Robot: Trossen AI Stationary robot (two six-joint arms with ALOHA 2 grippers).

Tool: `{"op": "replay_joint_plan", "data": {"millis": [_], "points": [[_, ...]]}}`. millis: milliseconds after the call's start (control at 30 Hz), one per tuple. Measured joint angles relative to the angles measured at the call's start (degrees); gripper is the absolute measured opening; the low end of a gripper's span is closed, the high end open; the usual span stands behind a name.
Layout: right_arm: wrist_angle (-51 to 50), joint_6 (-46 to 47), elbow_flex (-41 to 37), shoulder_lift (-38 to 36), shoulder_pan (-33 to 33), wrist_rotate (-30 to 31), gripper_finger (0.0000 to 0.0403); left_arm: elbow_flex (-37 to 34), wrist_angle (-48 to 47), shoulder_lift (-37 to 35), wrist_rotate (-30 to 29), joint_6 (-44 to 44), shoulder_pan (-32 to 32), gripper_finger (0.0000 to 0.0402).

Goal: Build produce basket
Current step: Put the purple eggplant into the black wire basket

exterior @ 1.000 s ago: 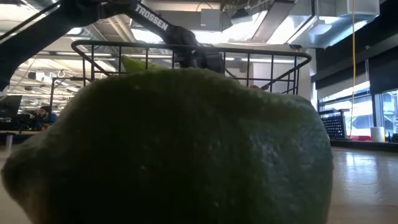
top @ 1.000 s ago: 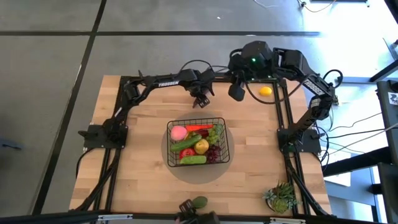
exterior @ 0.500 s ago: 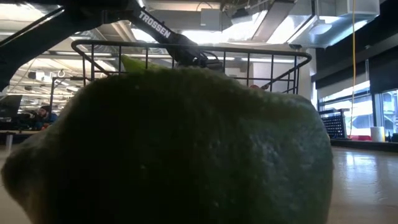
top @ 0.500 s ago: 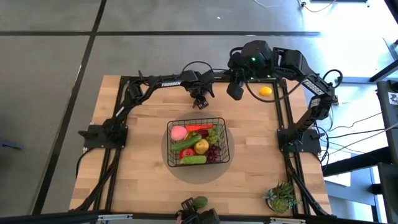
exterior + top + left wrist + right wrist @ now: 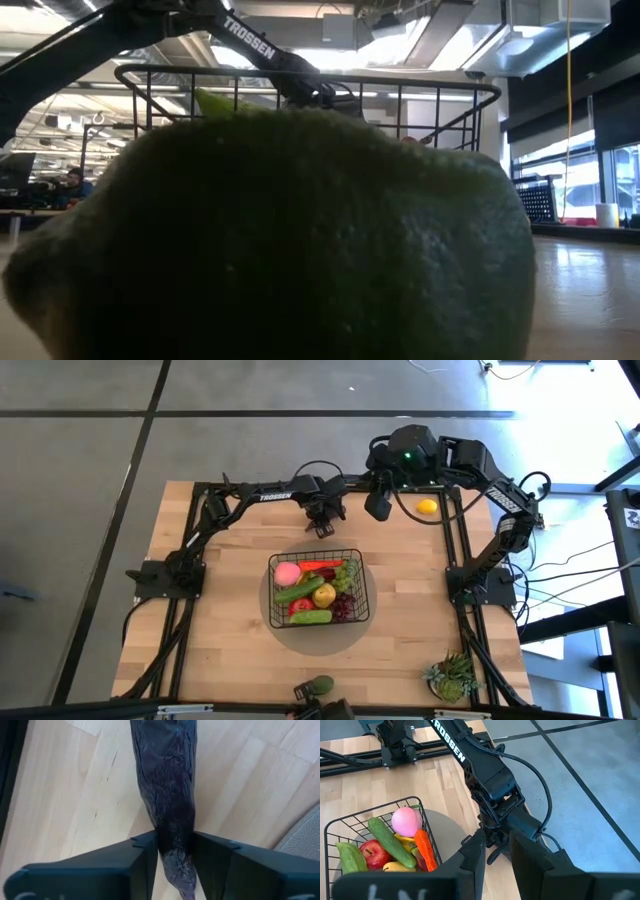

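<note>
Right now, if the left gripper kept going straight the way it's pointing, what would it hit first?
The left gripper points down at the table and is shut on the purple eggplant. Going on, the eggplant would probably press into the wooden table first, though depth is unclear.

A grey concrete floor (image 5: pixel 90 480) crossed by dark seam lines is being seen around the wooden table (image 5: pixel 230 650). Beyond it, the open room is being lit by bright ceiling lights (image 5: pixel 330 58) and tall windows (image 5: pixel 575 165), with desks far back.

Bare table (image 5: pixel 230 575) flanks the full basket (image 5: pixel 318 589); left end effector (image 5: pixel 323 526) crowds its far side.
</note>
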Motion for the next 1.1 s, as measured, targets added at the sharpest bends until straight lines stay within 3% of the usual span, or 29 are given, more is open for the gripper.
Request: {"op": "replay_joint_plan", "data": {"millis": [300, 533, 800, 1100], "points": [[-0.07, -0.11, 0.0, 0.0, 0.0, 0.0, 0.0084, 0.17, 0.05, -0.61, -0.32, 0.04, -0.39, 0.0054], [-0.25, -0.17, 0.0, 0.0, 0.0, -0.01, 0.0084, 3.35, -3.33, -0.61, -0.33, 0.45, -0.39, 0.005], [-2.84, -2.22, -0.02, -0.88, 0.15, -0.85, 0.0084, 12.15, -12.56, -0.59, -0.08, 2.66, -0.81, 0.0049], [-3.7, -3.28, -0.02, -7.29, 2.79, -2.03, 0.0084, 24.36, -22.39, -0.74, 1.57, 3.45, -2.84, 0.0048]]}}
